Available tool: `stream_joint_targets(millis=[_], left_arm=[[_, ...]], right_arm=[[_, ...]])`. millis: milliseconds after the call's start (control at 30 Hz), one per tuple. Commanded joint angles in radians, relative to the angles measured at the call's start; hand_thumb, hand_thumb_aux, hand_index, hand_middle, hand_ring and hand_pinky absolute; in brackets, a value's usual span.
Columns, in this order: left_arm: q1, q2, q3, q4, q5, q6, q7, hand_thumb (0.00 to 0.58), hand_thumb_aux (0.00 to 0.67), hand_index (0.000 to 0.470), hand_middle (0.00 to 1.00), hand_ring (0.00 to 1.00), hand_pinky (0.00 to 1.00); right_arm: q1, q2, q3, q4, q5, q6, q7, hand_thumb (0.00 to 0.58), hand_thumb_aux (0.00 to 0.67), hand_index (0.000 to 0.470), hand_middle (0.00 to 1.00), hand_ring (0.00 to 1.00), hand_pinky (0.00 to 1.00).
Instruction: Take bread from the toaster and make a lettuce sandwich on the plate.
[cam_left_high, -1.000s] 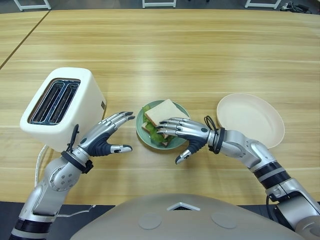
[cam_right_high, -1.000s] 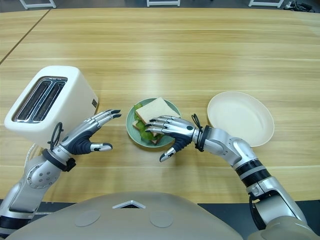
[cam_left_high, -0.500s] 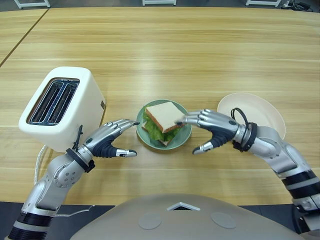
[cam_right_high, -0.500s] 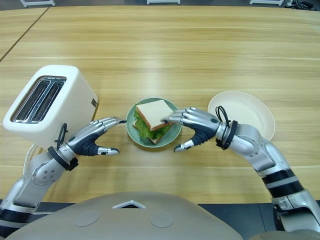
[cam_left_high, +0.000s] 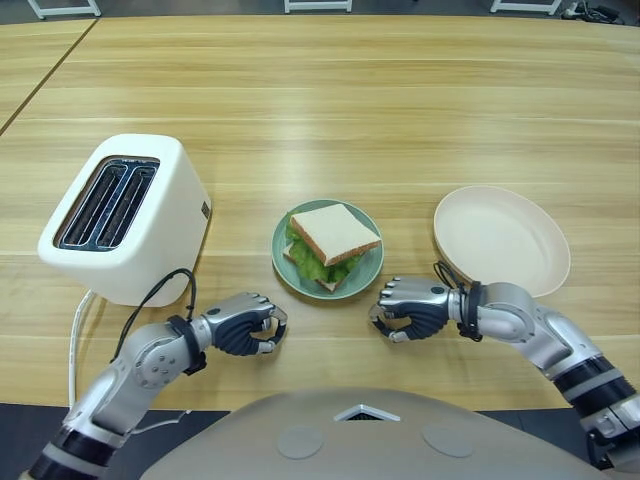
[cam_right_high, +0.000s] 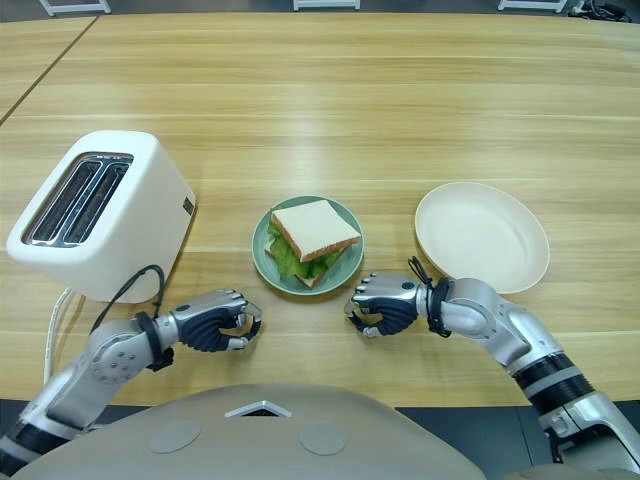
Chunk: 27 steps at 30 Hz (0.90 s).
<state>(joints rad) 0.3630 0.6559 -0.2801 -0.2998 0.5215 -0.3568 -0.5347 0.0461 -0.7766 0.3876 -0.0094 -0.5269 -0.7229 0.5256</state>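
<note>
The wooden counter (cam_left_high: 400, 110) carries a white toaster (cam_left_high: 125, 215) at 9 o'clock of the green plate (cam_left_high: 373, 265) and an empty cream dish (cam_left_high: 500, 240) at 3 o'clock. The sandwich (cam_left_high: 335, 232) sits on the green plate and looks finished. The job now is probably to bring both hands in to the sides of the plate. The left hand (cam_left_high: 245, 325) at 7 o'clock and the right hand (cam_left_high: 410, 308) at 5 o'clock are both curled into empty fists near the plate. Lettuce (cam_left_high: 338, 268) hides most of the bottom slice. The toaster slots are too dark to tell whether any bread sits inside.
</note>
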Motion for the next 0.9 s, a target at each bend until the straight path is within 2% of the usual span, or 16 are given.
stream_joint_targets(millis=[33,300,400,500,667,767,800,833,867,900], left_arm=[[-0.063,-0.046,-0.063,0.095,0.080,0.030,0.032,0.580,0.670,0.470,1.00,1.00,1.00],[-0.312,-0.136,-0.089,0.327,0.169,0.063,0.179,0.580,0.670,0.470,1.00,1.00,1.00],[-0.441,-0.149,-0.107,0.498,0.192,0.030,0.261,0.580,0.670,0.470,1.00,1.00,1.00],[-0.528,-0.169,-0.128,0.638,0.208,0.004,0.334,0.580,0.670,0.470,1.00,1.00,1.00],[-0.656,-0.208,-0.164,0.840,0.212,-0.036,0.445,0.580,0.670,0.470,1.00,1.00,1.00],[-0.710,-0.232,-0.172,0.909,0.203,-0.058,0.507,0.580,0.670,0.470,1.00,1.00,1.00],[-0.714,-0.235,-0.173,0.913,0.199,-0.066,0.521,0.580,0.670,0.470,1.00,1.00,1.00],[-0.704,-0.233,-0.173,0.893,0.194,-0.075,0.531,0.580,0.670,0.470,1.00,1.00,1.00],[-0.681,-0.228,-0.163,0.851,0.184,-0.082,0.547,0.580,0.670,0.470,1.00,1.00,1.00],[-0.645,-0.223,-0.142,0.788,0.162,-0.087,0.557,0.579,0.649,0.455,0.97,0.97,0.97]], right_arm=[[-0.039,0.050,0.042,0.083,-0.130,0.038,-0.040,0.580,0.670,0.470,1.00,1.00,1.00],[-0.180,0.150,0.095,0.259,-0.247,0.106,-0.168,0.580,0.670,0.470,0.98,0.98,0.98],[-0.271,0.200,0.125,0.355,-0.283,0.129,-0.223,0.579,0.644,0.452,0.96,0.96,0.96],[-0.359,0.246,0.157,0.478,-0.307,0.135,-0.277,0.580,0.670,0.470,0.96,0.96,0.96],[-0.532,0.329,0.198,0.734,-0.315,0.140,-0.390,0.580,0.670,0.470,0.96,0.96,0.96],[-0.578,0.343,0.209,0.800,-0.310,0.132,-0.453,0.580,0.670,0.470,0.95,0.95,0.95],[-0.581,0.337,0.209,0.796,-0.307,0.127,-0.470,0.568,0.575,0.404,0.90,0.90,0.90],[-0.573,0.321,0.201,0.767,-0.300,0.120,-0.488,0.468,0.376,0.264,0.74,0.74,0.74],[-0.550,0.295,0.182,0.712,-0.285,0.113,-0.500,0.436,0.336,0.236,0.67,0.67,0.67],[-0.515,0.263,0.154,0.637,-0.261,0.103,-0.506,0.104,0.063,0.044,0.49,0.49,0.49]])
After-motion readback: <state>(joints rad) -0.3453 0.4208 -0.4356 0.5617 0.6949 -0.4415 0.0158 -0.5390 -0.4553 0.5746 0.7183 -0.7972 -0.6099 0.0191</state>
